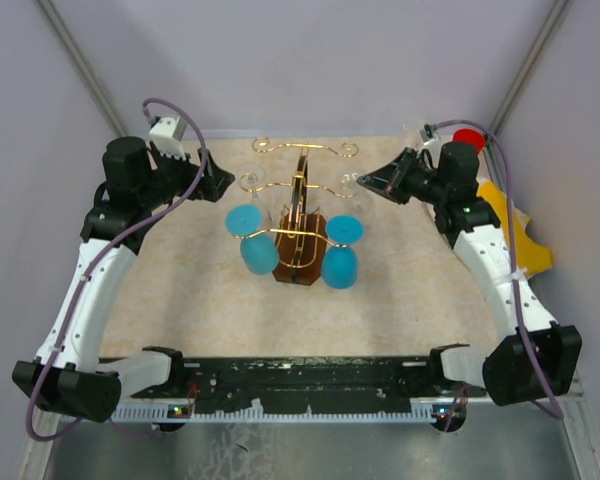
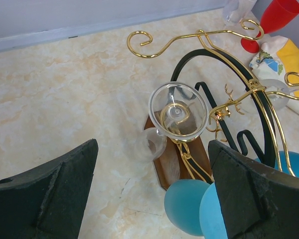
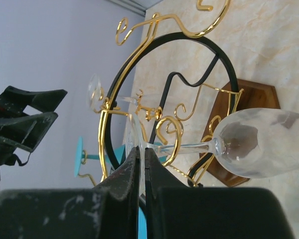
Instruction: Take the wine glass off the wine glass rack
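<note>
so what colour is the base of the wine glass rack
Dark brown wood; the base shows best in the left wrist view.

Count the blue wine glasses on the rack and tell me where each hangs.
2. One blue glass hangs on the left-arm side of the rack, the other blue glass on its right-arm side, both toward the near end. No more show in any view.
</note>
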Controlling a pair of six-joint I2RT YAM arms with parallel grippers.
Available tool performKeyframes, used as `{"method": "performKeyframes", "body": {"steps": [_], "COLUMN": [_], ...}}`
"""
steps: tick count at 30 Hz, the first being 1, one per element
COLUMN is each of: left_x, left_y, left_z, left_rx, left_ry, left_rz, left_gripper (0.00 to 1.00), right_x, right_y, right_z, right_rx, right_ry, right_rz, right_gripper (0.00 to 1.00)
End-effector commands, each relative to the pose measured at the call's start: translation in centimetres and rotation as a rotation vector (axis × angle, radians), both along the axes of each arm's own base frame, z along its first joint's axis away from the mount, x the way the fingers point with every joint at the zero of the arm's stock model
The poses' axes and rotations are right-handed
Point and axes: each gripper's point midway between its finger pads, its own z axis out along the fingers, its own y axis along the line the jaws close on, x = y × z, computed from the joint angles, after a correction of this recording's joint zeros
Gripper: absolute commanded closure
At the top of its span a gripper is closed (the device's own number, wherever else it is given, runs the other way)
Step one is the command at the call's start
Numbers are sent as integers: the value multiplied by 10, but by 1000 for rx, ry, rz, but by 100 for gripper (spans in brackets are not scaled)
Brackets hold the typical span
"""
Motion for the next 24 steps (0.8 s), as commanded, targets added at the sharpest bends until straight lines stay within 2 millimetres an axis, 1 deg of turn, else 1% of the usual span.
{"method": "performKeyframes", "body": {"steps": [1, 6, 11, 16, 19, 22, 24], "left_x": [-3, -2, -1, 1, 1, 1, 1], "left_y": [1, 1, 2, 4, 5, 6, 6], "left_z": [16, 16, 18, 21, 23, 26, 28], "left_rx": [-20, -19, -23, -20, -14, -13, -14], "left_ry": [-31, -32, -36, -45, -50, -55, -59], "left_rz": [4, 5, 10, 23, 28, 33, 33], "left_gripper": [3, 4, 4, 4, 3, 3, 3], "right_x": [-24, -35, -35, -25, -17, -4, 9], "right_y": [5, 11, 25, 37, 39, 39, 38], "right_z": [38, 42, 40, 45, 49, 57, 59], "right_rx": [57, 81, 116, 185, 192, 183, 170], "right_ry": [-80, -65, -51, -72, -92, -130, -144], "right_rz": [64, 114, 170, 203, 201, 184, 153], "right_gripper": [100, 100, 100, 100, 100, 100, 100]}}
